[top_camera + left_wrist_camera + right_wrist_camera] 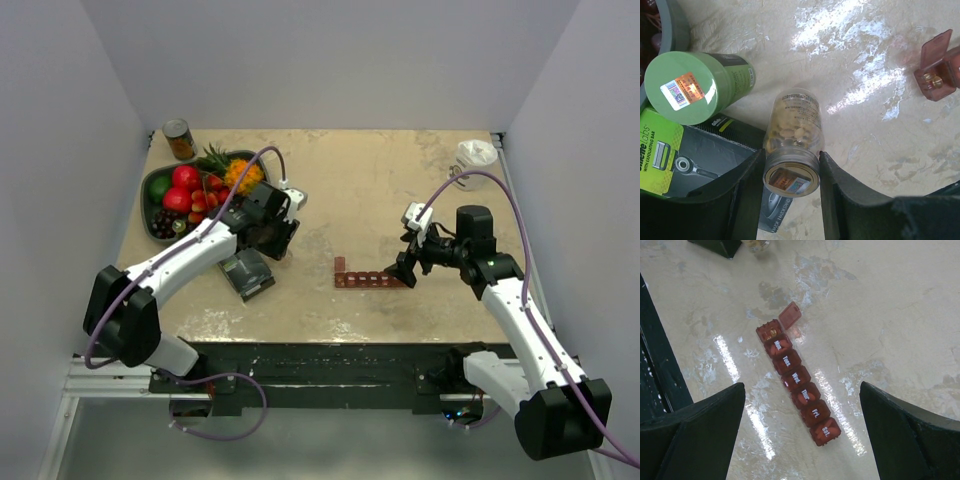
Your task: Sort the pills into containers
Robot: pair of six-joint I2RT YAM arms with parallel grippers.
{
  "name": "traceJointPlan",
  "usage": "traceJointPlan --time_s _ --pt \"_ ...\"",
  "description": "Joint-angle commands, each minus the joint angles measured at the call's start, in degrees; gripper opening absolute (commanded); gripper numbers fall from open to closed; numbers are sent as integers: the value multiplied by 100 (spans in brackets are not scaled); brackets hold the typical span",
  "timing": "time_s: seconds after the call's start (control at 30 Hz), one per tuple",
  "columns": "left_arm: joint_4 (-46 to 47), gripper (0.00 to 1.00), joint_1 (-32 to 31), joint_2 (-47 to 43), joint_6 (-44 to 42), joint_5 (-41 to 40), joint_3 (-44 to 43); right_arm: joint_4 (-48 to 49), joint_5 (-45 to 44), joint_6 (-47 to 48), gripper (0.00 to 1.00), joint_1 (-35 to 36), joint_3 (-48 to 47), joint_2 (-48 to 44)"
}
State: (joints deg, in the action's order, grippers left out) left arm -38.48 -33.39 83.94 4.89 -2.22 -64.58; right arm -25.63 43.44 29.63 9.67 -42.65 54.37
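Note:
The dark red organizer strip (368,279) lies at the table's middle, its left end lid (790,315) open. Tiny golden pills (771,332) sit in that open end compartment, which also shows in the left wrist view (935,75). The other lids, Mon. to Sat., are closed. My right gripper (802,387) hovers above the strip's right end, wide open and empty; it also shows in the top view (408,265). My left gripper (791,172) is shut on the cap of a clear pill bottle (792,125) full of pale pills, left of the strip (272,238).
A green cylindrical can (695,87) and a razor package (680,160) lie right beside the bottle. A grey fruit bowl (152,190) and a tin can (180,139) stand at the back left. A white object (476,153) sits at the back right. The dark front edge (655,365) is near.

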Motion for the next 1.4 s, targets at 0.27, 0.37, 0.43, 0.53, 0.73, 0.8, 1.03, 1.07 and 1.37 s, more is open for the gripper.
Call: traceJointPlan --time_s 0.27,0.37,0.43,0.53,0.73,0.8,1.03,1.07,1.37 --pt "-98 35 -1 544 -155 -727 -371 181 129 96 99 -35 29 3" --pt "-107 49 -28 641 -128 -824 -433 172 121 122 99 -35 29 3" --pt "-107 53 -19 650 -119 -842 -459 163 130 131 99 -36 29 3" --pt "-125 62 -19 641 -111 -842 -503 155 156 149 99 -35 29 12" --pt "-151 66 -27 545 -111 -842 -556 128 182 201 99 -36 29 21" --pt "-151 66 -27 440 -93 -833 -582 102 182 271 99 -27 38 21" --pt "-2 70 -27 -141 -75 -737 -670 -135 472 860 99 -36 126 47" --pt "103 72 -28 -211 -75 -719 -662 -196 585 930 99 -36 152 65" --pt "1393 99 8 -1247 -172 -411 66 -1215 692 2809 99 -36 12 486"
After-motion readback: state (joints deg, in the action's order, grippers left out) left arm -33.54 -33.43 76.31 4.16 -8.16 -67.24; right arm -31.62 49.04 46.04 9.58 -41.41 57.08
